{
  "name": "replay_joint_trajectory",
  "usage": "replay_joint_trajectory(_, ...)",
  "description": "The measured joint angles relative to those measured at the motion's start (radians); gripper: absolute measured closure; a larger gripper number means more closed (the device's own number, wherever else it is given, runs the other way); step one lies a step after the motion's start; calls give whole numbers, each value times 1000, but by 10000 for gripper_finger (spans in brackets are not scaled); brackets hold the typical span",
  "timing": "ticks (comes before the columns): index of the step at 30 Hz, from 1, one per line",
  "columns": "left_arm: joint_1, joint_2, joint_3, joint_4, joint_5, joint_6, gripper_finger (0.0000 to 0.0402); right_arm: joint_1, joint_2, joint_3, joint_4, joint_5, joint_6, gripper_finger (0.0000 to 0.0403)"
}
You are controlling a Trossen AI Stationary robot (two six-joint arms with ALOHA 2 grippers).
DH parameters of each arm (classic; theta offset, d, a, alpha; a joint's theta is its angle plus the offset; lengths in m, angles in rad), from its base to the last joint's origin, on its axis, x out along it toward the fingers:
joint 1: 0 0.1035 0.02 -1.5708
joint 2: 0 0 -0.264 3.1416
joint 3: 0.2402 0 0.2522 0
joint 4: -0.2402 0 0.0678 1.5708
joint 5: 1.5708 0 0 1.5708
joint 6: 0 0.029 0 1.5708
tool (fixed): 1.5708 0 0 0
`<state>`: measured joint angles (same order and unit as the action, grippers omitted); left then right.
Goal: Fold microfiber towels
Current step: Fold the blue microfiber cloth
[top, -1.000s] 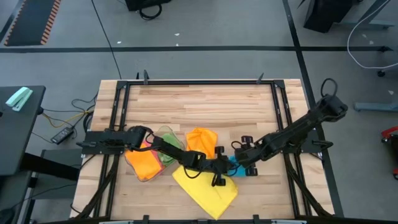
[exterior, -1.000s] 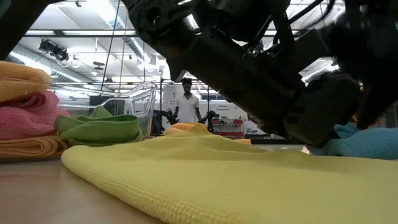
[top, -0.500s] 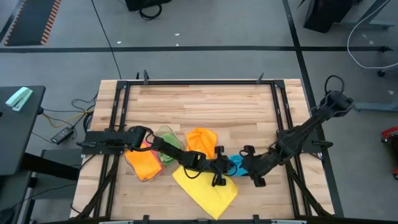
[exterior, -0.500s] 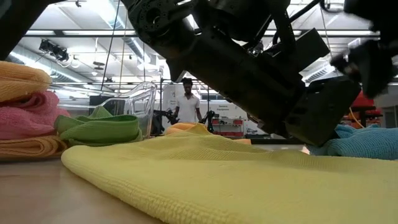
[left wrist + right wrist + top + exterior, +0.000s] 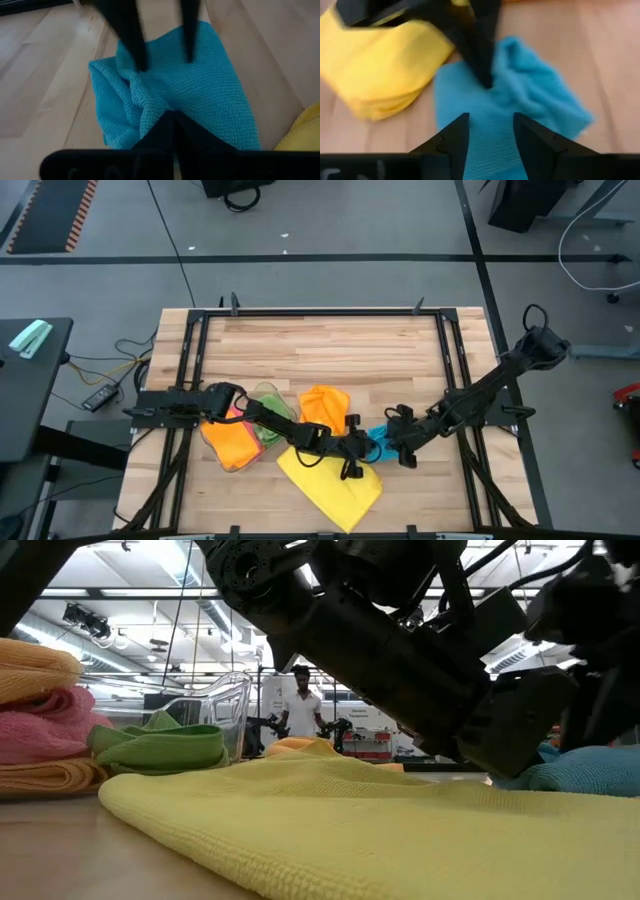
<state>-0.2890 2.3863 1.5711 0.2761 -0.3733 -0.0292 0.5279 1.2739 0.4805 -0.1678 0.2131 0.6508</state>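
Near the middle of the bench's front edge: blue towel [image 5: 378, 444], bunched and rumpled, lying on the bare wood just beside the right edge of the yellow towel [image 5: 330, 488]. Left gripper [image 5: 172, 120] pressed down on the blue towel, fingers pinched together with a fold of the cloth rising around their tips; reaches in from the left side, across the other towels. Right gripper [image 5: 490, 120] over the same blue towel from the opposite side, fingers [image 5: 452, 137] apart at a middling gap, tips just at the cloth, nothing gripped between them. Yellow towel spread flat and folded over, running toward the front edge. Orange towel [image 5: 325, 409] just behind it, toward the bench's middle. At the front-left: second orange towel [image 5: 232, 442] stacked with a pink towel [image 5: 40, 725], green towel [image 5: 165, 747] beside them, clear plastic tray [image 5: 215, 705] standing behind. Person [image 5: 301, 705] in a white shirt far off in the room beyond the bench.
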Motion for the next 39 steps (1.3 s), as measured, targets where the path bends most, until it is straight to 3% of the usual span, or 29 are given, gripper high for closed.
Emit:
replay_joint_trajectory(7,0,0,0,-1,1,-1,379,-51,-34,0,-10,-8,-3,242)
replay_joint_trajectory(17,-2,0,0,-4,2,-2,390,-72,50,0,-67,170,-33,242)
replay_joint_trajectory(27,-3,0,0,-5,3,-11,376,-88,-80,2,-119,180,-33,242)
replay_joint_trajectory(33,-3,0,0,-15,3,-13,384,29,-119,-12,119,187,-274,242)
replay_joint_trajectory(39,-9,0,0,-23,1,-6,377,53,-39,-186,491,202,-282,231)
